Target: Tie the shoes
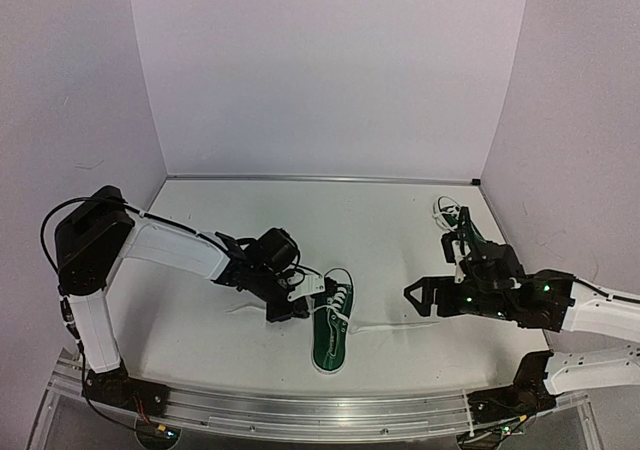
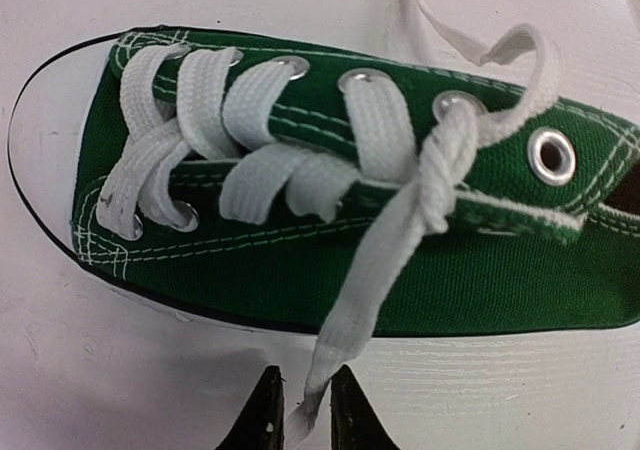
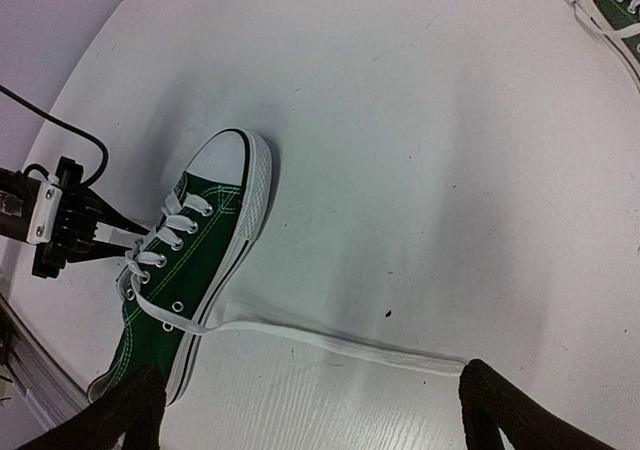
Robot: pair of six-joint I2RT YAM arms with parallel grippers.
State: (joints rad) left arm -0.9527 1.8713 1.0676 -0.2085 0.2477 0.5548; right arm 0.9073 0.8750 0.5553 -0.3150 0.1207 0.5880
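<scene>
Two shoes are on the table, and only one is being worked on. The near shoe lies at the middle of the table, heel toward the near edge and toe cap pointing far. The far shoe sits in the far right corner, partly hidden behind the right arm, with its laces loose.

Two lace ends come off the near shoe. One, the short lace end, drops from the top eyelets across the green side of the shoe toward the left. The left gripper has it between its two fingertips, which are drawn in narrow with the lace filling the gap. That reads as a pinch on the lace, probably to pull this end out to its own side and take up the slack.

The other, the long lace end, lies stretched flat on the table toward the right. Laid out this way it is easy to reach. The right gripper hangs low over it with its two fingers spread as wide as they go, the tip of the lace close by one of them, and it holds nothing.

No loop or bow shows on the near shoe, so the tying looks barely begun. Most likely each arm is meant to take one end.
</scene>
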